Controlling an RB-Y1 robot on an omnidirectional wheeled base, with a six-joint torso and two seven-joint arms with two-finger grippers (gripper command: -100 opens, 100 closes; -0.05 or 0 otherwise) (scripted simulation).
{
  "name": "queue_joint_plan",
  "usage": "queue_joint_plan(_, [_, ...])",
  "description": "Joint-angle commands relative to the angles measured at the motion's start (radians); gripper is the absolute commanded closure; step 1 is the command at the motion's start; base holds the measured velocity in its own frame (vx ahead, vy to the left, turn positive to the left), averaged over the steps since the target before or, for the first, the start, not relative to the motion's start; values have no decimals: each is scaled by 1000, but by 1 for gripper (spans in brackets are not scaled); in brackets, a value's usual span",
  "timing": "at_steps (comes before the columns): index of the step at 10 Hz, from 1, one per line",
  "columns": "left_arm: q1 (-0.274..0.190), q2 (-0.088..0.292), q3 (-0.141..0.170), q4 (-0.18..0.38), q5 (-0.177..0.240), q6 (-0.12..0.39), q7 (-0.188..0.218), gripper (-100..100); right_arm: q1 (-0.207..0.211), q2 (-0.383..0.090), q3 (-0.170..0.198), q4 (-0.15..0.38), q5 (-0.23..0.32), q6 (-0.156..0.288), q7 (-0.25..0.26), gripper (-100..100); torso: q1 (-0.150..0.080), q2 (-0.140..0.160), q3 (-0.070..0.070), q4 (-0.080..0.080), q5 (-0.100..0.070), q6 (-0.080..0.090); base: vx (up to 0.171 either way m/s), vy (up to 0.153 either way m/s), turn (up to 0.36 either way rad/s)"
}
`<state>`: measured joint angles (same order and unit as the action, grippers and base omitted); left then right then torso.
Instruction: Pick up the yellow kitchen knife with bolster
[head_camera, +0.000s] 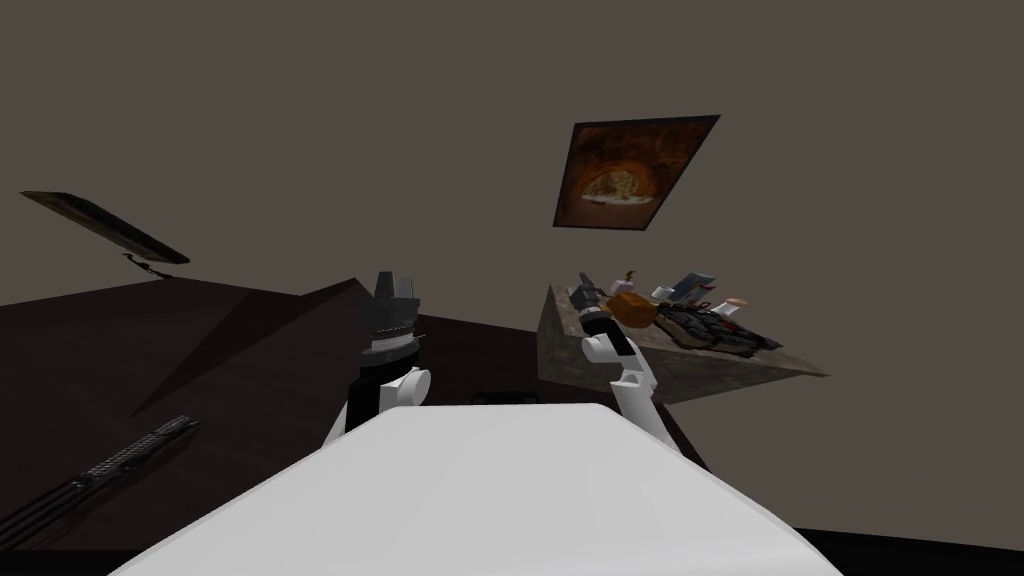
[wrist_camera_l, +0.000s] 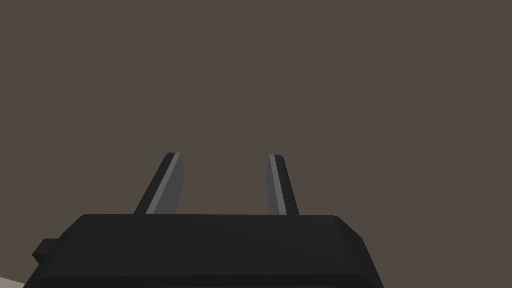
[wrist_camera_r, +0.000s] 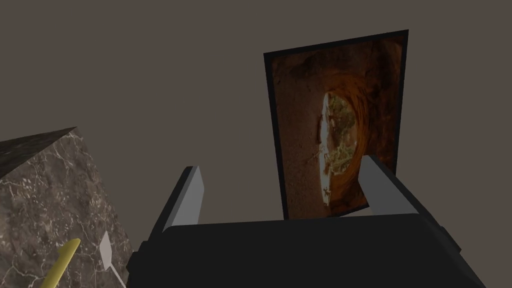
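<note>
Hovering at counter (wrist_camera_r: 50, 190) edge: right gripper (wrist_camera_r: 282, 166), fingers spread, empty; knife (wrist_camera_r: 60, 265) on counter; left gripper (wrist_camera_l: 225, 157) likewise.

Worktop (head_camera: 690, 375): grey-brown marbled slab with pale veins. On it a cluster: orange-brown lump (head_camera: 632, 308), dark items (head_camera: 715, 328) just beside it, a few pale bits I can't identify. Near the edge lie a yellow knife (wrist_camera_r: 61, 262), handle end showing, and a small white piece (wrist_camera_r: 105, 246) beside it.
</note>
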<state>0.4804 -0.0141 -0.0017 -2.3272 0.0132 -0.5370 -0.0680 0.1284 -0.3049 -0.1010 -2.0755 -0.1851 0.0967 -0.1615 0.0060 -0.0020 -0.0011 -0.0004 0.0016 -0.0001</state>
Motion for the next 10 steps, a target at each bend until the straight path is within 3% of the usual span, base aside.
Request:
queue_joint_plan(1, [0,0,0,0,0,0,0,0,-3,-6,-2,8,-4,38,-6,-100,0,0,0,0,0,0,8,38,4])
queue_joint_plan(2, [0,0,0,0,0,0,0,0,-39,-28,-11,48,-18,73,-37,-100,-3,0,0,0,-1,0,20,56,-116])
queue_joint_plan(4, [0,0,0,0,0,0,0,0,-39,-28,-11,48,-18,113,-37,-100,-2,-1,0,0,-1,0,20,48,-12])
queue_joint_plan(5, [0,0,0,0,0,0,0,0,-75,-51,-21,90,-32,152,-68,-100,-4,0,0,0,-1,0,15,61,-84])
queue_joint_plan(7, [0,0,0,0,0,0,0,0,-75,-51,-21,90,-32,191,-68,-100,-2,-1,0,0,0,0,25,56,-33])
queue_joint_plan(8, [0,0,0,0,0,0,0,0,-110,-75,-33,135,-46,227,-99,-100,-3,-1,0,0,-1,0,38,55,-72])
queue_joint_plan(10, [0,0,0,0,0,0,0,0,-110,-75,-33,135,-46,270,-99,-100,-2,-2,-1,0,0,0,29,55,-39])
